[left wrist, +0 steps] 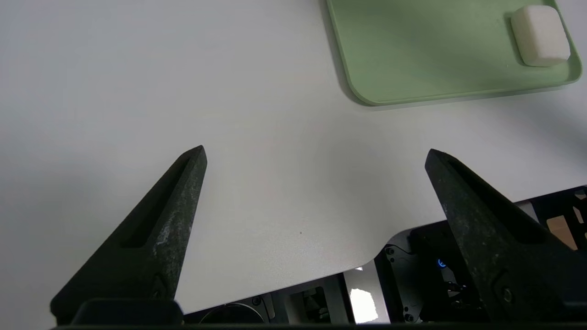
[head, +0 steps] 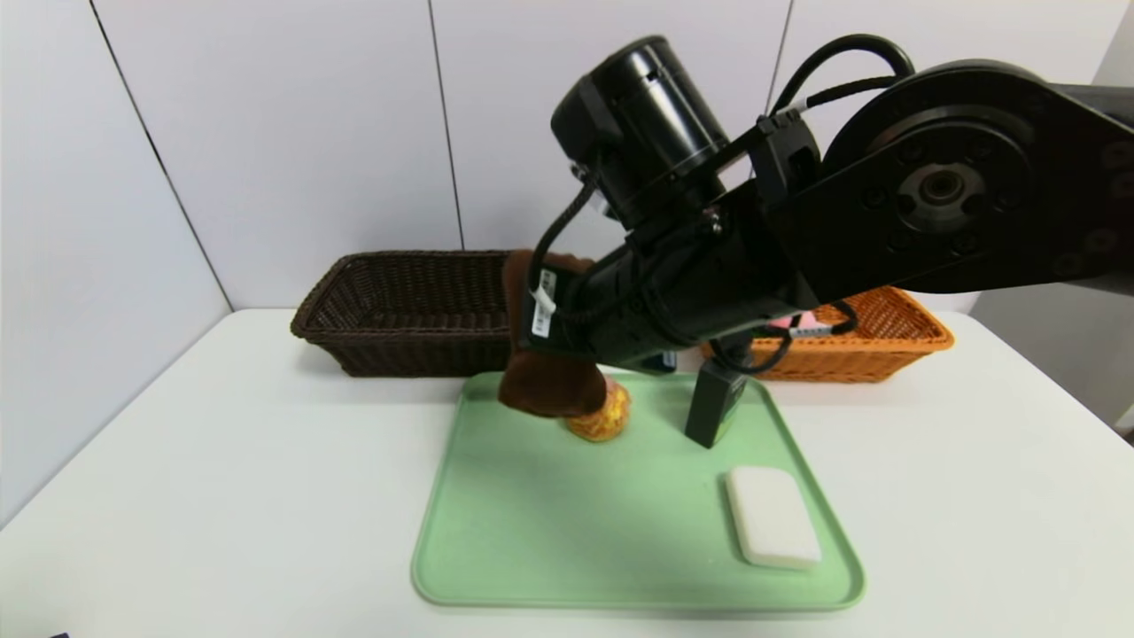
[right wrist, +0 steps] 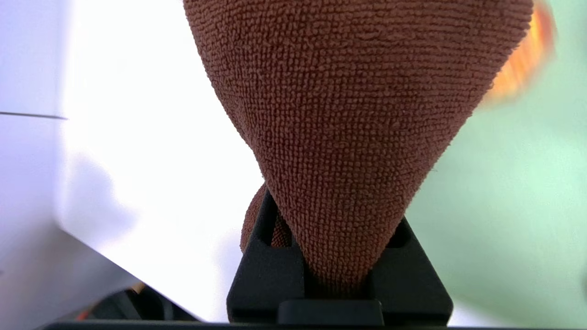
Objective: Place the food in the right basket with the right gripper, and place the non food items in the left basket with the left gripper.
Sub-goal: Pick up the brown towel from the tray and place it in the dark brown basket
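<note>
Left gripper [left wrist: 316, 153]: parked above the bare white tabletop [left wrist: 275, 114], jaws spread wide — nothing between them. Dark brown woven rectangular basket [head: 425, 346] at back left. Right gripper [right wrist: 339, 256]: clenched on a brown terry cloth [right wrist: 357, 114], holding it up over the back of the tray, in front of the basket's right part. Behind the cloth's lower right, a round yellow-orange food item [head: 609, 418] sits on the tray. Pale green rectangular tray [head: 567, 532], raised rim, flat on the table. To the right of the food, a dark box-shaped item with green on its side [head: 710, 409], near the tray's back right. White rounded rectangular block [head: 772, 517] — lying by the tray's right edge. Orange-brown woven basket [head: 842, 361] at back right, partly behind the right arm; something pink [head: 802, 322] shows in it.
</note>
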Robot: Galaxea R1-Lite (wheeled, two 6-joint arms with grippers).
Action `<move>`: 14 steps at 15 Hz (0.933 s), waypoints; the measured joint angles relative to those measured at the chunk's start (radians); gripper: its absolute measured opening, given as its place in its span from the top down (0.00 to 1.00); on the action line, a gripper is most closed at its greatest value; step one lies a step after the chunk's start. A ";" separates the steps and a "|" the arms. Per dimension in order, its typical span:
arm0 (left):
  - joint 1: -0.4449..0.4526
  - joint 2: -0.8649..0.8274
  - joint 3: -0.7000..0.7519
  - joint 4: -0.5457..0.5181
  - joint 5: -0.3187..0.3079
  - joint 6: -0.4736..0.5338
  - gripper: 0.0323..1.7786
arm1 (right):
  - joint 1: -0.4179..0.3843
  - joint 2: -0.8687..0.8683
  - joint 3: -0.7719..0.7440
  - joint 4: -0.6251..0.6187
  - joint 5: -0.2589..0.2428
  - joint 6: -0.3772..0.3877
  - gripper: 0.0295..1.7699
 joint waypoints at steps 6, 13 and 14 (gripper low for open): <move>0.002 -0.001 0.010 0.043 0.010 -0.004 0.05 | -0.098 0.168 -0.002 -0.618 0.029 -0.428 0.84; 0.002 0.002 0.021 0.082 0.017 0.000 0.05 | -0.135 0.392 -0.010 -1.087 0.036 -0.590 0.84; 0.002 0.003 0.020 0.085 0.020 0.001 0.05 | -0.138 0.403 -0.010 -1.087 0.036 -0.603 0.84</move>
